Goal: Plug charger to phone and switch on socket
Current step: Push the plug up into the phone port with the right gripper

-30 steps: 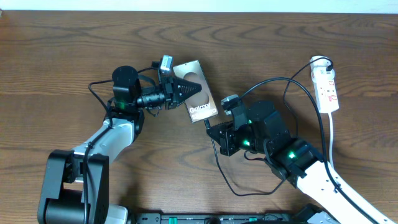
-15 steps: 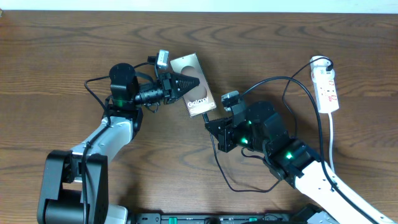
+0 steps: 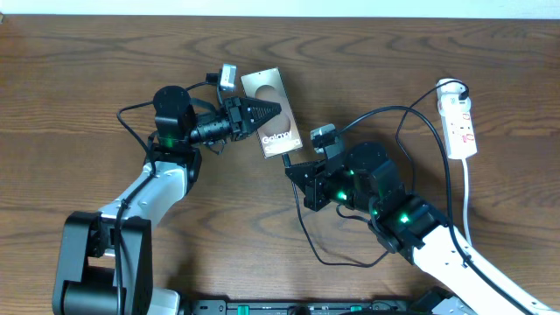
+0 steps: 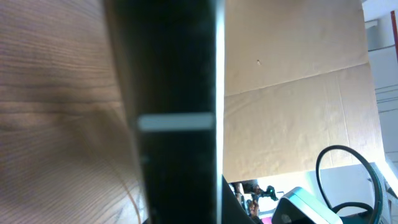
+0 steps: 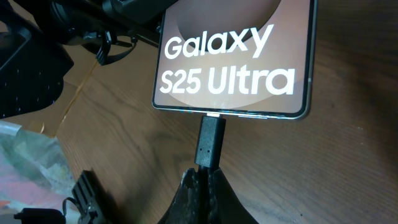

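Right wrist: right gripper (image 5: 204, 177) pinches thin black charger (image 5: 209, 142), its plug just beyond the fingers (image 5: 188, 194) meeting the flat brownish-grey phone (image 5: 236, 56) clamped in left gripper (image 3: 273, 111).

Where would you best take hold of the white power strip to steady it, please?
Probably across its narrow sides at mid-length, coming from above: the power strip lies flat and slim, with the black plug at its far end and the white cord leaving its near end.

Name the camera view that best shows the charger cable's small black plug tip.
Right wrist view: the black plug tip is large and sharp, pinched by the right fingers, meeting the lower edge of the brownish-grey Galaxy phone. Overhead shows only a dark speck; left wrist shows none of it.
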